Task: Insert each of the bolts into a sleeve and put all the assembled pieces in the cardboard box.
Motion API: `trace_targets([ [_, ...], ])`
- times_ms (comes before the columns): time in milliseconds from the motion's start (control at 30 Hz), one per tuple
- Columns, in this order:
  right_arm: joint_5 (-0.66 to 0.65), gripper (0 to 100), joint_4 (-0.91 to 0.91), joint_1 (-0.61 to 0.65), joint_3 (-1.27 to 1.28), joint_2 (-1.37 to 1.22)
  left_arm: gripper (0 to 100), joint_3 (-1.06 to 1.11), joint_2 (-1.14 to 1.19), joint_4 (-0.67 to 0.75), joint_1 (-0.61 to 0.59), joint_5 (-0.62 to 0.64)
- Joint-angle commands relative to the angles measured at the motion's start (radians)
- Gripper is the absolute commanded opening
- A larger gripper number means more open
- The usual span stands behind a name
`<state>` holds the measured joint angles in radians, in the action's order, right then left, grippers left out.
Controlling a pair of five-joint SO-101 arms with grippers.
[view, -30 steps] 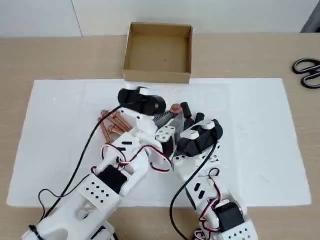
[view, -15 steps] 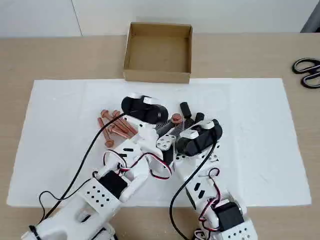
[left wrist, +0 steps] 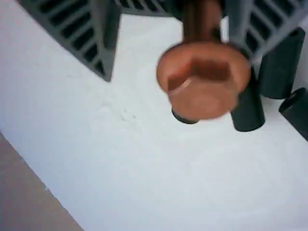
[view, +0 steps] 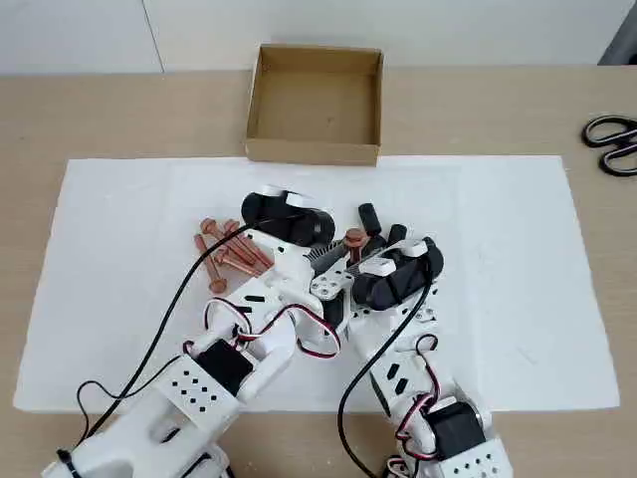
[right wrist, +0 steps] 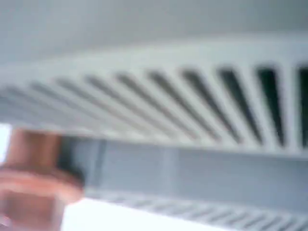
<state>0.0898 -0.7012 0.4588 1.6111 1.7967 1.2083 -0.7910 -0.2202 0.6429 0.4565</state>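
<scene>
My left gripper (view: 336, 253) is open around a copper bolt (view: 353, 239), which my right gripper holds above the white sheet; in the left wrist view the bolt's head (left wrist: 202, 79) faces the camera between the dark ribbed fingers (left wrist: 91, 33). Black sleeves (left wrist: 248, 108) lie on the sheet just beyond the bolt, also seen from above as black sleeves (view: 370, 217). Several loose copper bolts (view: 229, 254) lie in a pile beside the left arm. My right arm (view: 390, 279) sits close against the left gripper. The right wrist view shows the bolt (right wrist: 33, 178) and a ribbed finger (right wrist: 183, 101) very near. The cardboard box (view: 317, 100) stands at the back.
A white sheet (view: 518, 259) covers the middle of the wooden table. Scissors (view: 612, 141) lie at the far right edge. Both arms crowd the sheet's centre, with free room on the sheet to the right and far left.
My left gripper sits in almost the same place as before, beside the pile of loose bolts. The right arm has barely shifted.
</scene>
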Motion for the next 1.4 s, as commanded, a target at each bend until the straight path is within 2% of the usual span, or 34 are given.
trace_targets([
  [0,0.009,0.4,0.031,0.001,-0.018,0.012,16,-0.027,-0.006,-0.018,0.017,-0.003],
  [167,0.009,0.4,0.031,0.001,-0.017,0.012,17,-0.061,-0.008,-0.02,0.018,-0.002],
  [267,0.009,0.4,0.031,0.001,-0.017,0.012,22,-0.061,-0.008,-0.029,0.018,0.002],
  [433,0.009,0.4,0.03,0.001,-0.017,0.012,29,-0.125,-0.008,-0.16,0.018,0.003],
  [633,0.009,0.4,0.03,-0.001,-0.017,0.012,30,-0.223,-0.008,-0.296,0.008,0.0],
  [800,0.009,0.4,0.028,-0.002,-0.017,0.012,30,-0.263,-0.008,-0.301,-0.104,0.0],
  [1067,0.009,0.4,0.028,-0.002,-0.015,0.012,30,-0.297,-0.008,-0.304,-0.126,-0.002],
  [1200,0.009,0.4,0.027,-0.004,-0.015,0.012,30,-0.297,-0.008,-0.308,-0.249,-0.002],
  [1300,0.006,0.4,0.024,-0.016,-0.014,0.012,30,-0.305,-0.008,-0.387,-0.362,-0.008],
  [1367,0.006,0.4,0.03,-0.045,-0.006,0.012,30,-0.312,-0.008,-0.465,-0.442,-0.063],
])
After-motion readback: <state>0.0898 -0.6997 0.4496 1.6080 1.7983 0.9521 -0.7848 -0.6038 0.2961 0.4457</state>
